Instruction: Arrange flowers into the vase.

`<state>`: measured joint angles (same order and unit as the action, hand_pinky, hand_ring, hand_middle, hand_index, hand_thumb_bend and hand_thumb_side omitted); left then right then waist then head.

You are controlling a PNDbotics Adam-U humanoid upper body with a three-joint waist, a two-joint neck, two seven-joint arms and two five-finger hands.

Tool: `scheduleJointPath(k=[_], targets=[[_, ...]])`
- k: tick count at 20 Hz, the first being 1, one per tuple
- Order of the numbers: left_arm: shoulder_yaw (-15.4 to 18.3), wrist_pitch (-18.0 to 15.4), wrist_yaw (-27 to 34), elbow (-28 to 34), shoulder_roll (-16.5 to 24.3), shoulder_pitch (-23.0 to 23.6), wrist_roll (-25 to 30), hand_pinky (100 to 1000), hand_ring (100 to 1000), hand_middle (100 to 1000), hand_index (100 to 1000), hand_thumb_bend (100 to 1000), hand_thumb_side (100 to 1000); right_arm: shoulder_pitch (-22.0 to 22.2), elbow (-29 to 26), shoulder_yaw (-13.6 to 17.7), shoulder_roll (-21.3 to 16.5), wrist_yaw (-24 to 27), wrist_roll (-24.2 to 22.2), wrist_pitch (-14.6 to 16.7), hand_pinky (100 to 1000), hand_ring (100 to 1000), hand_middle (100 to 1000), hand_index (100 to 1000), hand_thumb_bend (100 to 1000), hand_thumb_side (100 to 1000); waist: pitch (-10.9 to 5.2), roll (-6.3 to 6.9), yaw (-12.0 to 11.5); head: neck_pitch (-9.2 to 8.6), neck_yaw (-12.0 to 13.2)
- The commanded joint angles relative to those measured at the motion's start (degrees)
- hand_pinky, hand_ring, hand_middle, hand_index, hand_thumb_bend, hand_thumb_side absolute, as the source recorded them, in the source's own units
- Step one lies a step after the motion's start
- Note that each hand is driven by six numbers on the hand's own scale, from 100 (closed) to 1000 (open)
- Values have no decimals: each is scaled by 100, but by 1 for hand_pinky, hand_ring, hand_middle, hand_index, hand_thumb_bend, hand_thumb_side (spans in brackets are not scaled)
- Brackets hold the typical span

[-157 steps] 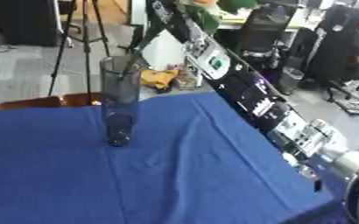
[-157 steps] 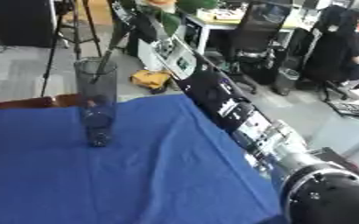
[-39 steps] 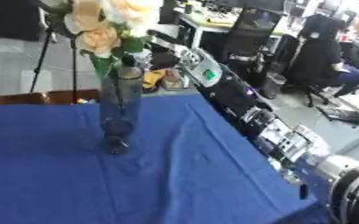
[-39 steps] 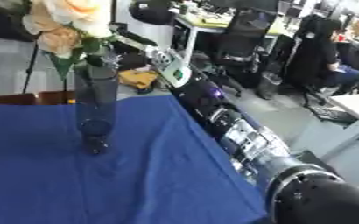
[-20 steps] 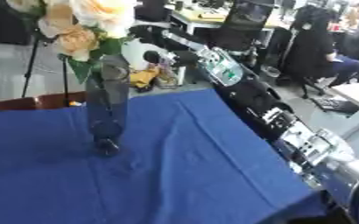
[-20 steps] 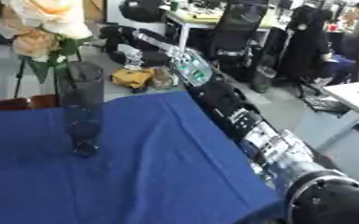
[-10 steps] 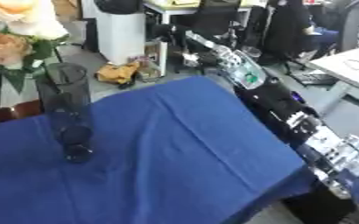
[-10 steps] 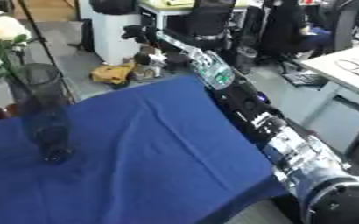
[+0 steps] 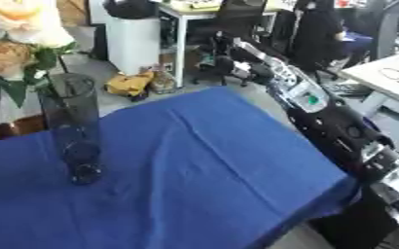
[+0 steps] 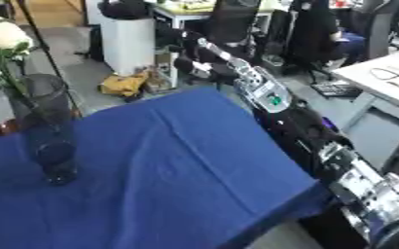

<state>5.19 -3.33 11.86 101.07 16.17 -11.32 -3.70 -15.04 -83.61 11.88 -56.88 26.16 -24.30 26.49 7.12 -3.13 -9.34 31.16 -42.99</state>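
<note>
The blue cloth (image 9: pixel 211 165) fills the near ground. On it at about nine o'clock stands the tall glass vase (image 9: pixel 73 126), upright, and the flowers (image 9: pixel 20 36), cream and peach, rise out of its mouth toward eleven o'clock with their stems inside the glass. The right arm (image 9: pixel 331 114) runs from the five o'clock corner up past the cloth's right edge toward one o'clock. The right hand (image 10: pixel 190 53) is beyond the far edge of the cloth, well apart from the vase; it holds no flower that I can see, but I cannot tell how its fingers lie. The left hand shows in neither view. I judge the placing step done; next would be fetching another stem, if any remain, though none is visible.
</note>
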Motion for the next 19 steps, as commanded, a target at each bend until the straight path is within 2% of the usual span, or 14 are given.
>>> scheduleJointPath(k=[1, 5, 6, 12, 19], targets=[[38, -4, 0, 93, 156, -70, -5, 498, 553, 606, 817, 343, 922, -30, -124, 128, -307, 112, -23, -57, 1000, 1000, 854, 967, 547, 684, -156, 86, 8, -51, 0], [35, -4, -2, 94, 161, -72, -3, 496, 554, 607, 816, 337, 923, -25, -121, 137, -303, 126, -31, -67, 1000, 1000, 841, 964, 528, 691, -155, 91, 13, -51, -1], [30, -2, -8, 91, 199, -78, 4, 496, 554, 607, 816, 337, 923, 40, -103, 200, -281, 150, -3, -82, 1000, 1000, 841, 964, 528, 691, -154, 147, 78, -70, 11], [51, -9, 6, 73, 387, -184, 1, 495, 555, 607, 816, 333, 916, 769, -537, 704, -20, 343, 223, -122, 1000, 1000, 829, 947, 521, 690, -165, 284, 444, -106, 207], [46, -14, 17, 56, 432, -226, 13, 495, 555, 607, 816, 333, 916, 957, -828, 817, 82, 306, 379, -263, 1000, 1000, 829, 947, 521, 690, -166, 296, 490, -110, 234]])
